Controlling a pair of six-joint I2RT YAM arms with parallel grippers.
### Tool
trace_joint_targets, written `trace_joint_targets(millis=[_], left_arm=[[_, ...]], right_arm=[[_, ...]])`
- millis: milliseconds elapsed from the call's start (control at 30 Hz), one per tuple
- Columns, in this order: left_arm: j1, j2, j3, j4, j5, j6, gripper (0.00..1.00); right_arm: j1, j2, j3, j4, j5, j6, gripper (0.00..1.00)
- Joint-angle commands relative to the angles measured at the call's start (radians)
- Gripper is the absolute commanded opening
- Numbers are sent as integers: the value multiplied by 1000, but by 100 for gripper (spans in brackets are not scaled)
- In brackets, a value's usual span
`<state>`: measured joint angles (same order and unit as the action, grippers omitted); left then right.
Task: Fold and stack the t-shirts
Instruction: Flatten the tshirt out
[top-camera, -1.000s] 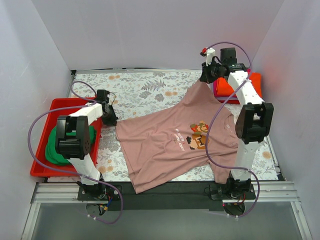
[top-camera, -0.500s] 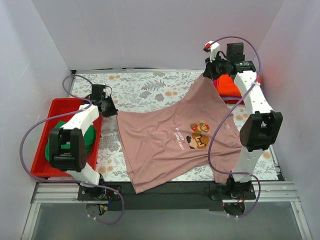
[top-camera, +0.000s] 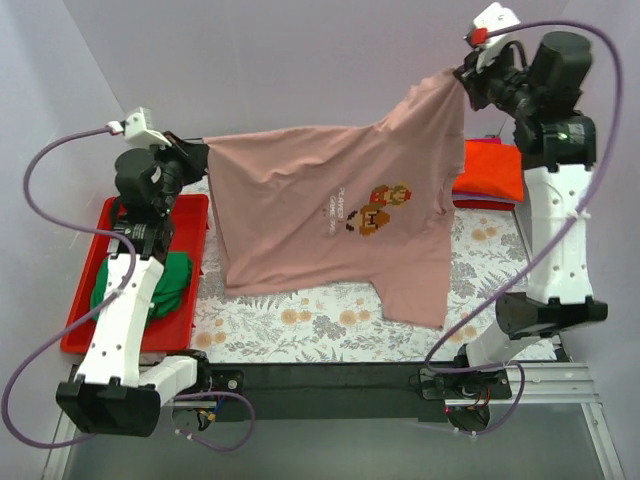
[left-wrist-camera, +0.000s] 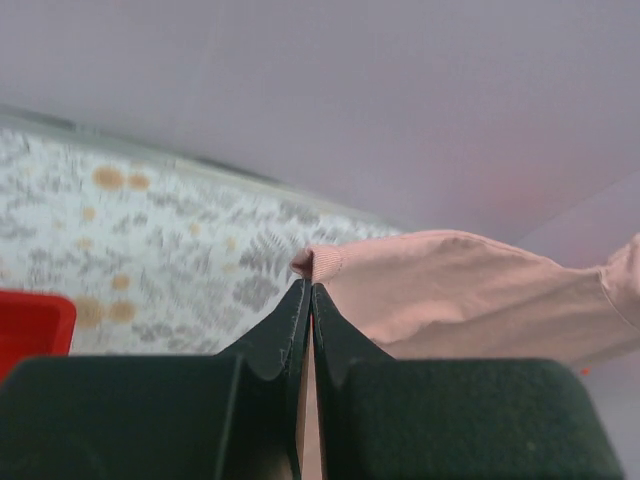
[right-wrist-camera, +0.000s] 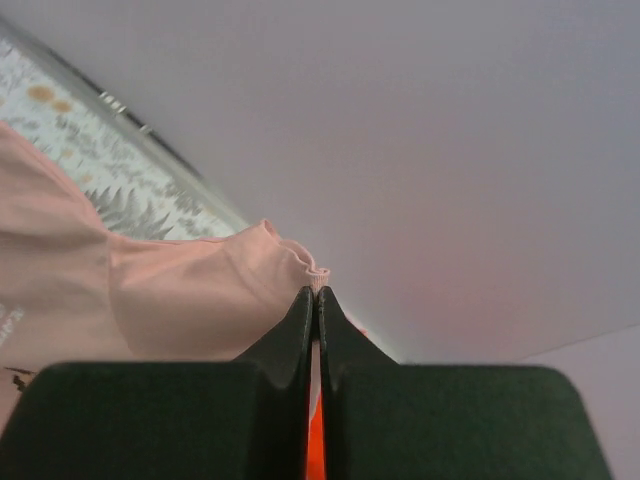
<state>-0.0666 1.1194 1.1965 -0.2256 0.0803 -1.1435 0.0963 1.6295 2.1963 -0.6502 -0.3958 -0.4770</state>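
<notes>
Pink shirt hanging in the air, stretched between both grippers.

Overhead view: the left gripper (top-camera: 195, 158) at nine o'clock and the right gripper (top-camera: 468, 85) at one o'clock are each clenching a corner of the pink shirt (top-camera: 330, 220). It is hanging above the table (top-camera: 300, 320), its long axis running nine to two, with what looks like the hem end at nine and a loose part drooping toward five. Left wrist view: the fingers (left-wrist-camera: 270, 340) are biting only a thin ribbed edge. Right wrist view: the bite is equally thin, so I judge that pulling the arms apart risks the cloth slipping free.
</notes>
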Motion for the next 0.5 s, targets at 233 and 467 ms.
trace_joint_targets(millis=[233,467], left_arm=[[1,-231,262,149,-102,-18,0],[1,-290,368,146,-37,-64,0]], right_arm=[[-21,-313,229,237,193,-5,1],[-23,-456,246,320,282,-44,1]])
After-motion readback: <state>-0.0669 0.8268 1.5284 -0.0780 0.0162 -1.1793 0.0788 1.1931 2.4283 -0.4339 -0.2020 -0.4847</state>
